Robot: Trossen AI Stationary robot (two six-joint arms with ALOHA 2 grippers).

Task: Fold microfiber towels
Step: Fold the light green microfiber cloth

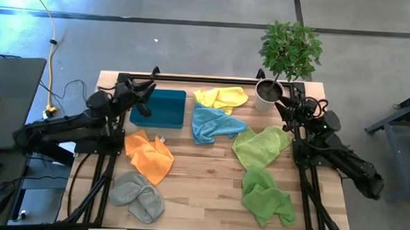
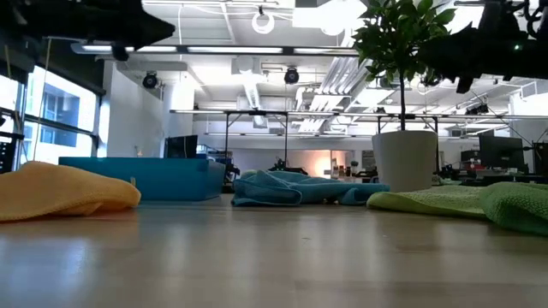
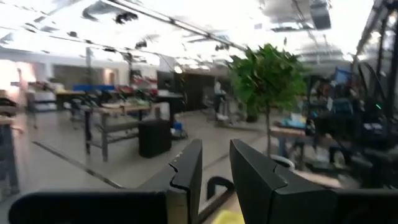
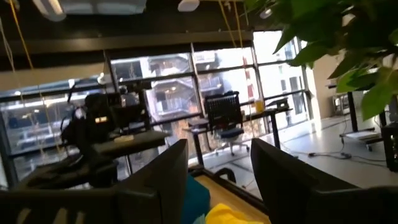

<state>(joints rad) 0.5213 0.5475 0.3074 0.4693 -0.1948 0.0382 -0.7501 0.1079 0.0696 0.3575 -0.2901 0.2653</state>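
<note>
Six crumpled towels (image 1: 212, 123) lie on the tabletop (image 1: 202, 191); left tool (image 3: 214, 177) and right tool (image 4: 217, 174) hover open, both empty.

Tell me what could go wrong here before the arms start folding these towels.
1. The blue towel overlaps the yellow towel and touches the light green towel, so lifting one may drag another.
2. The potted plant stands right by the right tool; a swing could tip it.
3. The orange towel lies crumpled, so a clean corner may be hard to find.
</note>
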